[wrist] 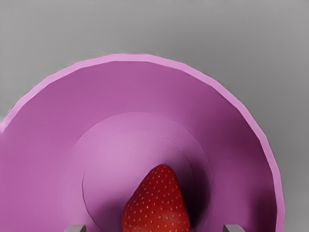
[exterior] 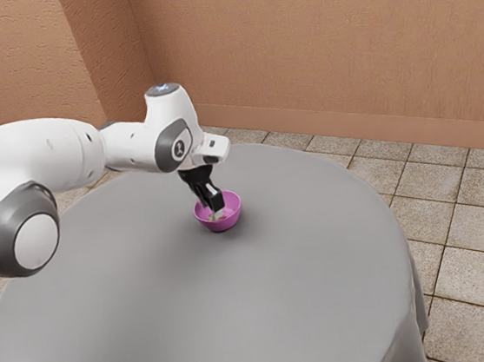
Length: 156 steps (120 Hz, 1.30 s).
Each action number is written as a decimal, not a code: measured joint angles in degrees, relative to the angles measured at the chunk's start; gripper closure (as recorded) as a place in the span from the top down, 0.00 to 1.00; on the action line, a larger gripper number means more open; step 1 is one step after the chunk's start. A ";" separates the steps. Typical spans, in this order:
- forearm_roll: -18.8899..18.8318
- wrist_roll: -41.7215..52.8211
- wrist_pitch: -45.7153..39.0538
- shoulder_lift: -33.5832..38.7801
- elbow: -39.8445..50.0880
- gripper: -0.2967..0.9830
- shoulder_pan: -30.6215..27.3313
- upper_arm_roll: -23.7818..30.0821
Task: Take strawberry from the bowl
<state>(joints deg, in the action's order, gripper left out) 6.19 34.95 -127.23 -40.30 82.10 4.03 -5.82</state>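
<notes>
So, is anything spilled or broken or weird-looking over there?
No, nothing stands out. The pink bowl sits upright on the table, I see no cracks in it and no spill, and the strawberry is inside the bowl.

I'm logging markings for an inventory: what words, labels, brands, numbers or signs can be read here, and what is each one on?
Nothing can be read as text in either view.
Round pale mark on the arm, in a dark disc: too small to read.
Bluish mark on the arm's top cap: too small to read.
Bowl and strawberry: none on the parts that show.
</notes>
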 joint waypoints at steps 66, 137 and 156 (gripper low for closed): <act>1.43 0.55 -1.99 -4.61 -3.06 0.50 -0.16 -0.50; 3.17 0.67 -3.53 -5.10 -2.99 0.37 -0.16 -0.50; 3.20 0.64 -3.56 -4.91 -2.97 0.36 -0.19 -0.50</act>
<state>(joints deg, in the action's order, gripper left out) 9.39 35.59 -130.79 -45.21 79.12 3.84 -6.33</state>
